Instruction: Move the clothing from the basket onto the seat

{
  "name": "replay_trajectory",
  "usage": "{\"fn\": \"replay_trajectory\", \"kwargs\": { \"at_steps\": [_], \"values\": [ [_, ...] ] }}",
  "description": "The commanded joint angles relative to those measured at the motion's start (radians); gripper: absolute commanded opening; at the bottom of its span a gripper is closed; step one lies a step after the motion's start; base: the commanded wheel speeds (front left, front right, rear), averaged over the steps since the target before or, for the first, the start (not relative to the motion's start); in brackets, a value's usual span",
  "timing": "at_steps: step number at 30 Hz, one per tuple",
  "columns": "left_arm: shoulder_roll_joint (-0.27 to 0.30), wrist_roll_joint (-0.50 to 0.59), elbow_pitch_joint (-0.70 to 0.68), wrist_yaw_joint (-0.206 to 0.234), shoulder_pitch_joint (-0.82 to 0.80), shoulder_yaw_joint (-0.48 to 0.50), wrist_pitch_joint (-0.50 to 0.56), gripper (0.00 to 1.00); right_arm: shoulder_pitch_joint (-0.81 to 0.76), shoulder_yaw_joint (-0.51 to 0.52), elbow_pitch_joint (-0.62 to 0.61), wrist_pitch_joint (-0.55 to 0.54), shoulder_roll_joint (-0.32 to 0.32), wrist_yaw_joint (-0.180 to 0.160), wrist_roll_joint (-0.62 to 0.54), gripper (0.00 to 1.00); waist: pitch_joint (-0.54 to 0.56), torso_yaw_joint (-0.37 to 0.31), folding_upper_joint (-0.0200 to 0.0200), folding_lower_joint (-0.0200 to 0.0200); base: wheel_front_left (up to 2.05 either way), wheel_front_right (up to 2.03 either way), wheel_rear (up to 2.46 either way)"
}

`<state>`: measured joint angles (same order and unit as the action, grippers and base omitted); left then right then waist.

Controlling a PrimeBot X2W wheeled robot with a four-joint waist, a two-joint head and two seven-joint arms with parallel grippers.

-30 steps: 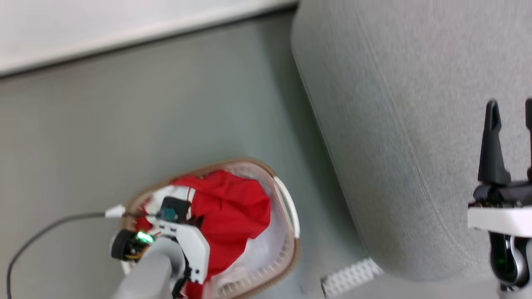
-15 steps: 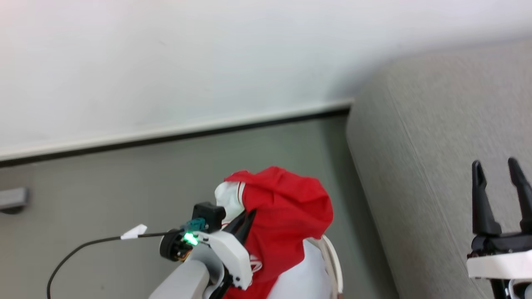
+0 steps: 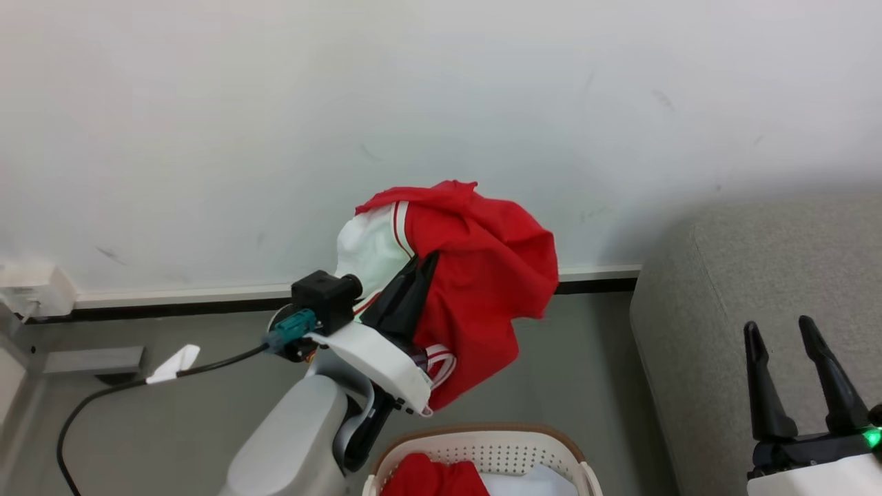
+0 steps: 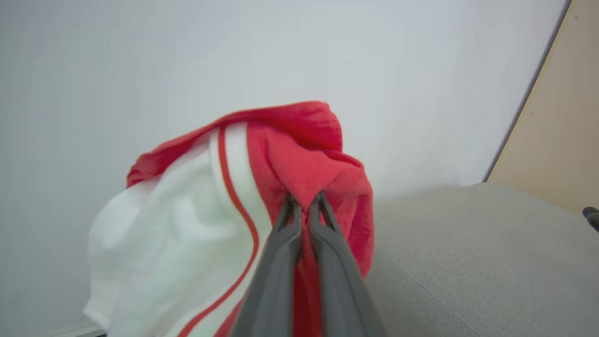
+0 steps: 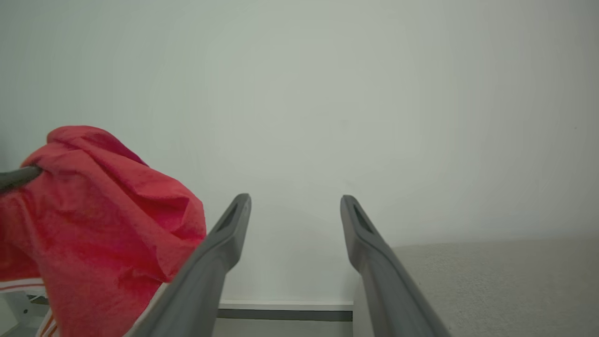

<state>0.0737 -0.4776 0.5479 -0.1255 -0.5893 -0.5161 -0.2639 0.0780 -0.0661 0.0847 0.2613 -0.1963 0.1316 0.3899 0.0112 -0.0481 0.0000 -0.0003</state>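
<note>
Jaws of our left gripper [image 3: 428, 260] are pinched tight on the clothing [image 3: 482, 262] in the head view. It's a red garment with a white panel and red-white stripe trim, bunched up and hanging in the air in front of the wall [image 3: 413, 103], above the basket [image 3: 496, 451] and left of the seat [image 3: 758, 289]. Our right gripper [image 3: 778, 329] sits lower right by the seat, fingers spread wide with nothing between them. We get the basket cut off by the bottom edge; a second red piece [image 3: 427, 479] lies inside next to something white [image 3: 534, 482] we can't identify. Seat is cropped at the right edge. Left wrist view: left gripper [image 4: 305, 202] tips are closed together on a red fold of the clothing [image 4: 304, 140], with the white striped part to the left and the lower hem out of frame. The seat [image 4: 468, 243] is behind, to the right. Right wrist view: right gripper [image 5: 295, 201] is wide apart and empty. The clothing [image 5: 103, 215] is at the left edge, partly cropped, with a dark finger [image 5: 16, 178] of the other arm at the fabric. The seat [image 5: 491, 281] is at lower right.
</note>
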Motion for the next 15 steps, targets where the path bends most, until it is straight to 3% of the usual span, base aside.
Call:
{"fn": "replay_trajectory", "kwargs": {
  "at_steps": [1, 15],
  "values": [
    [0.009, 0.013, -0.014, 0.000, 0.017, 0.002, -0.001, 0.00, -0.014, -0.010, -0.003, 0.003, -0.007, -0.002, 0.008, 1.00, 0.008, 0.008, 0.0000, 0.0003, 0.00, 0.00, 0.00],
    [0.009, -0.008, -0.080, 0.005, 0.054, -0.012, -0.001, 0.00, 0.015, -0.146, -0.007, 0.003, -0.039, -0.002, 0.031, 1.00, 0.017, 0.031, 0.0000, 0.0003, 0.00, 0.00, 0.00]
  ]
}}
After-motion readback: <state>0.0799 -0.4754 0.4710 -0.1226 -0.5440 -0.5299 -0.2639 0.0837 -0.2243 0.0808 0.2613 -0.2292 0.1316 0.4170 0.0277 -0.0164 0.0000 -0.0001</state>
